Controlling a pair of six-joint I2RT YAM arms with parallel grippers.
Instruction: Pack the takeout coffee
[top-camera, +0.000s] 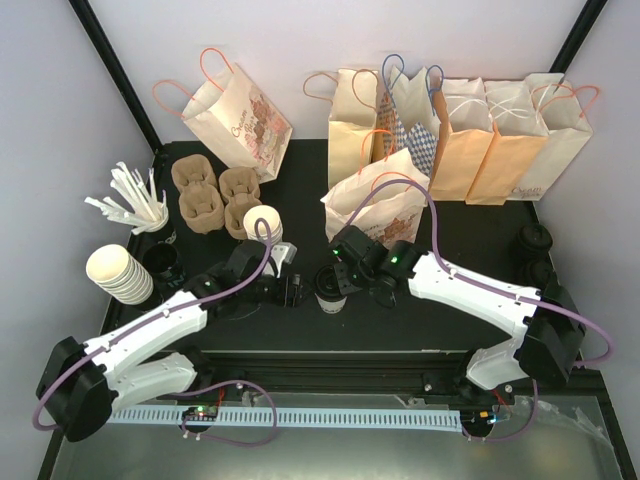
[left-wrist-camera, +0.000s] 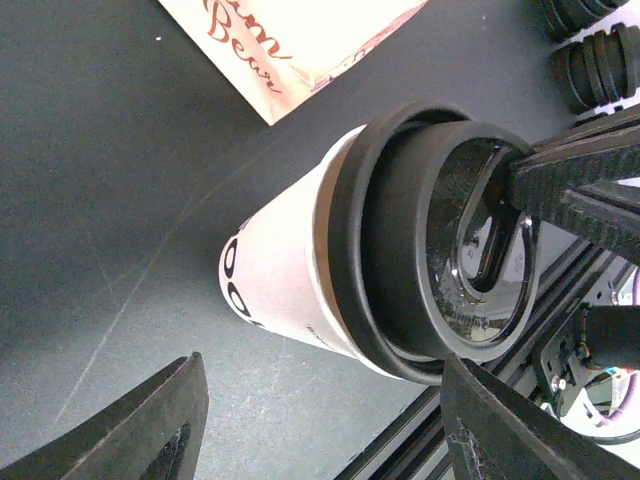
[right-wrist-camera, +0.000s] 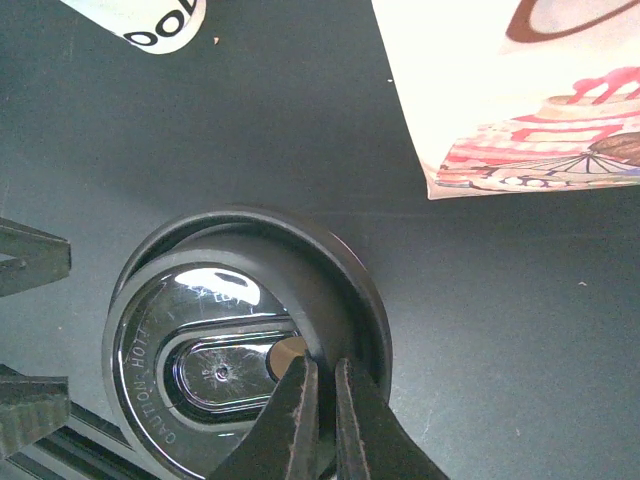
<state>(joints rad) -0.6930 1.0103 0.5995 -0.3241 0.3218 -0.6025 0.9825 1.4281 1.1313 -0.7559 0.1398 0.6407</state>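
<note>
- Currently the takeout coffee (top-camera: 330, 290) stands upright near the middle of the black table (top-camera: 470, 240), lid (right-wrist-camera: 200, 350) on.
- The left gripper (left-wrist-camera: 322, 375) comes at the cup from 9 o'clock, jaws spread wide just short of it and touching nothing.
- The right gripper (right-wrist-camera: 320, 385) reaches in from 3 o'clock, fingers closed together with their tips on the lid's raised rim. I cannot tell whether they pinch it or only press.
- My judgement: the left jaws should close on the white paper wall below the lid, gently, since paper will probably crush. The right fingertips should lift off before the cup is raised.
- The nearest paper bag (top-camera: 375, 205) stands at 1 o'clock from the cup, near it. Keeping the cup level on the way there seems wise.
- The tabletop is matte and dark, with white walls round it.
- A cup carrier (top-camera: 212, 195) lies at 10 o'clock, and stacked cups (top-camera: 118, 272) stand at 9 o'clock.
</note>
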